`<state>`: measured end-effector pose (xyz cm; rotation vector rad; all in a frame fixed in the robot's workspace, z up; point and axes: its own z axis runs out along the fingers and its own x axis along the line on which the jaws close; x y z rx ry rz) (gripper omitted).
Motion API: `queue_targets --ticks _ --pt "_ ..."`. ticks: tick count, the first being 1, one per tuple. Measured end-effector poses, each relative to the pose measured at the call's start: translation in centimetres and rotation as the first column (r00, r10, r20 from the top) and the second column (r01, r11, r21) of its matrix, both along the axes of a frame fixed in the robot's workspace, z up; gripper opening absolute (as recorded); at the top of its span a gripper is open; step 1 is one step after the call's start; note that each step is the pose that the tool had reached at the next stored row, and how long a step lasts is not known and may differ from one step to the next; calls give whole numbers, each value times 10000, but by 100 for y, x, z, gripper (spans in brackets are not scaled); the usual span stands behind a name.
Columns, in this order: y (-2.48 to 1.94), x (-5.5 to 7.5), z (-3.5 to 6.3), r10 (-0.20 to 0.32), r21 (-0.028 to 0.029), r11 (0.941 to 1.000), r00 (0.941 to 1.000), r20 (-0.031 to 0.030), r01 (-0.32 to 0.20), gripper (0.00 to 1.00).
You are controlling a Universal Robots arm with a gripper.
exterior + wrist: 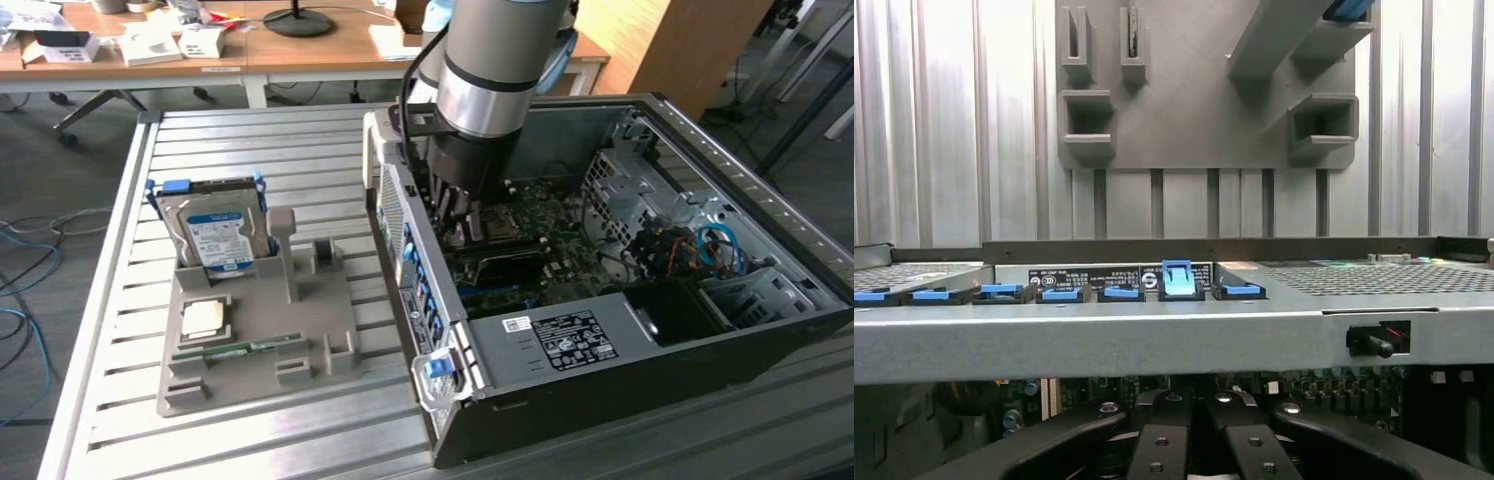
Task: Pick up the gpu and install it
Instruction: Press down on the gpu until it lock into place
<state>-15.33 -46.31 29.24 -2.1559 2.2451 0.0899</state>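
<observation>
Exterior view: arm down inside the open case

One slatted metal worktop (267, 140) carries one open computer case (747, 330) and one grey parts holder (254, 350). One arm reaches down into the case, its tool (461, 215) low over the motherboard (561, 215), fingers closed. A dark card, likely the gpu, shows just below the tool; whether the tool grips it, I cannot tell. On the holder stand one hard drive (214, 235) (blue-white label), one processor (203, 318) and one green memory stick (240, 349).

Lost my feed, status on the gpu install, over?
Claw shut, down inside the case. Dark card, likely gpu, beneath it on the motherboard. Nothing blocking seen.
</observation>
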Motion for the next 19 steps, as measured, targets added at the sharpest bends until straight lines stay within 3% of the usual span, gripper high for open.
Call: queue_targets --ticks 10,13,19 --pt "0 -36 0 -9 95 10000 10000 31 8 11" --pt "-1 -42 0 -8 169 9999 10000 39 7 11" --pt "-1 -42 0 -10 187 9998 10000 38 9 11"
